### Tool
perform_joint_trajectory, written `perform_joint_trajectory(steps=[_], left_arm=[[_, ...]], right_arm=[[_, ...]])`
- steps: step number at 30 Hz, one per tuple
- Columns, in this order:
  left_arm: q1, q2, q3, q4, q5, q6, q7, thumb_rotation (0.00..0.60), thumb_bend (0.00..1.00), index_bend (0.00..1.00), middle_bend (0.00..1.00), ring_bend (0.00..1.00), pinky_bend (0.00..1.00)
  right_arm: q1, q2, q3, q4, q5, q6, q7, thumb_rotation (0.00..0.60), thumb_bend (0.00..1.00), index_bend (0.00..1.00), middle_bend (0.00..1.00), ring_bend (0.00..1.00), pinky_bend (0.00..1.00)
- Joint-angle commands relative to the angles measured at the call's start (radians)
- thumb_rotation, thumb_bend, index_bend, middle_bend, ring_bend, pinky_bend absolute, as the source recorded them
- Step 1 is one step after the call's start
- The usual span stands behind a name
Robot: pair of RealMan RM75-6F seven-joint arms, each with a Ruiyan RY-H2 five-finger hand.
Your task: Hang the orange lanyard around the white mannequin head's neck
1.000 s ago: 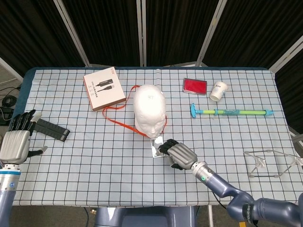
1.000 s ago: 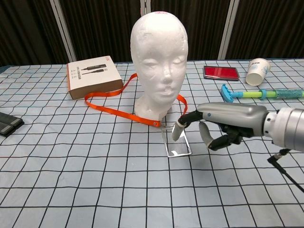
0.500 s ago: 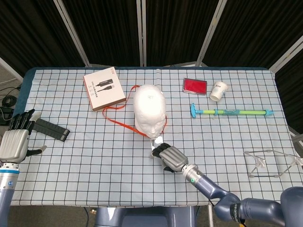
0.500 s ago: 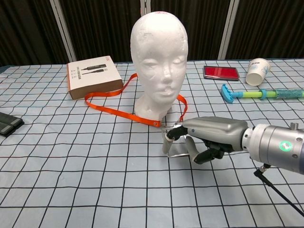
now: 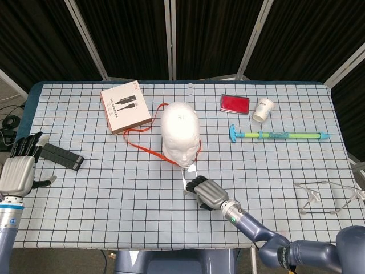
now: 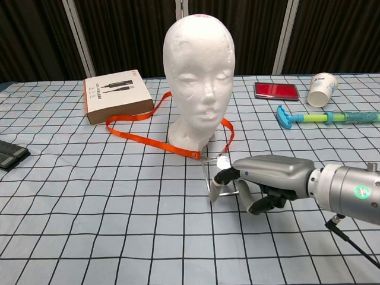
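The white mannequin head [image 5: 181, 131] [image 6: 199, 77] stands upright mid-table. The orange lanyard [image 5: 141, 147] [image 6: 145, 139] passes behind its neck; one side loops out left on the cloth, the other drops at the right. Both sides meet in front at a clear badge holder [image 5: 187, 174] [image 6: 215, 178]. My right hand [image 5: 206, 192] [image 6: 267, 178] lies just in front of the head and rests its fingertips on the badge holder, which lies flat on the cloth. My left hand [image 5: 20, 169] hovers open at the table's far left edge, holding nothing, and appears only in the head view.
A tan box [image 5: 125, 107] [image 6: 117, 96] sits back left by the lanyard loop. A black bar [image 5: 63, 156] lies near my left hand. A red case [image 5: 234, 103], paper cup [image 5: 263, 109], blue-green stick [image 5: 279, 136] and wire frame [image 5: 325, 197] occupy the right side.
My right hand moved down onto the badge holder. The left hand stayed put.
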Motion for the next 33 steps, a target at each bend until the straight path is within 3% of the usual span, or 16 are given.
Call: perform_joint_trajectory(steps=[1, 18, 33], left_arm=[[0.002, -0.001, -0.002, 0.001, 0.001, -0.002, 0.001, 0.600, 0.00, 0.00, 0.00, 0.00, 0.00], [0.009, -0.008, -0.012, 0.002, 0.004, -0.013, 0.015, 0.600, 0.00, 0.00, 0.00, 0.00, 0.00], [0.015, -0.015, -0.020, -0.001, 0.008, -0.019, 0.031, 0.600, 0.00, 0.00, 0.00, 0.00, 0.00]], right_arm=[[0.000, 0.008, -0.005, -0.008, 0.005, -0.009, 0.002, 0.600, 1.00, 0.32, 0.23, 0.19, 0.15], [0.008, 0.109, -0.033, -0.128, 0.044, -0.074, 0.006, 0.600, 1.00, 0.33, 0.24, 0.19, 0.17], [0.000, 0.215, -0.096, -0.242, -0.015, -0.095, 0.021, 0.600, 1.00, 0.33, 0.24, 0.19, 0.17]])
